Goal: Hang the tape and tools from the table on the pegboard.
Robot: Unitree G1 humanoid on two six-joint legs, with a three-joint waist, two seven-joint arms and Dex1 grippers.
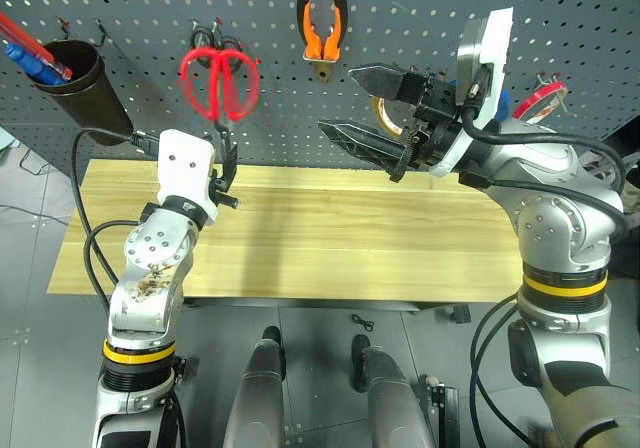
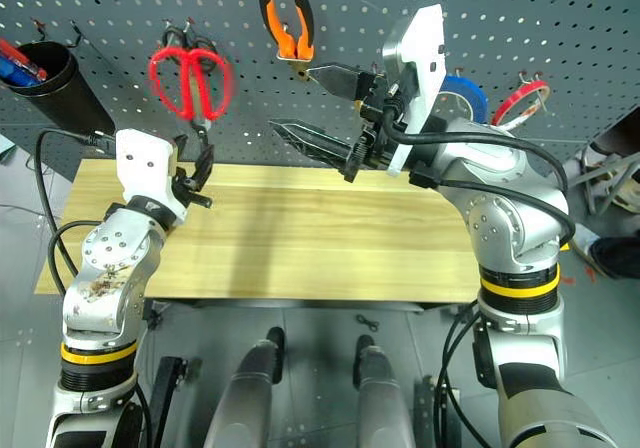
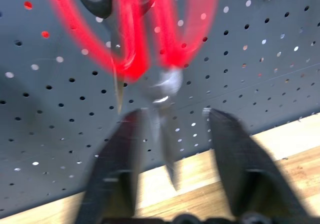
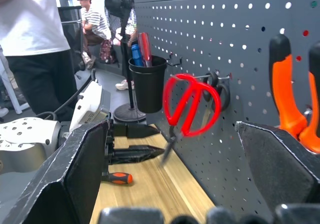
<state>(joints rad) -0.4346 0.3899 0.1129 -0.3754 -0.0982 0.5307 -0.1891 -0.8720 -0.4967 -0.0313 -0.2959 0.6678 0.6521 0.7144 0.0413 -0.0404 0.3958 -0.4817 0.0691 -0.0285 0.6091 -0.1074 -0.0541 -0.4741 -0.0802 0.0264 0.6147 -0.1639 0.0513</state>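
Red-handled scissors [image 1: 218, 83] hang blades-down from a hook on the pegboard [image 1: 420, 8], blurred as if swinging. My left gripper [image 1: 229, 168] stands open just below them, and the blades [image 3: 161, 134] hang between its fingers without touching. Orange-and-black pliers [image 1: 322, 28] hang further right. My right gripper [image 1: 337, 98] is wide open and empty, held in front of the board beside the pliers. The tan tape [image 1: 383, 115] peeks out from behind it. The screwdriver [image 4: 117, 178] lies on the table [image 1: 330, 238] past the left gripper.
A black cup [image 1: 75, 83] with pens hangs at the board's left. Small black scissors [image 1: 215, 38] share the red scissors' hook. A blue roll [image 2: 465, 93] and a thin red roll [image 1: 540, 96] hang at the right. People [image 4: 35, 39] stand beyond the table's left end.
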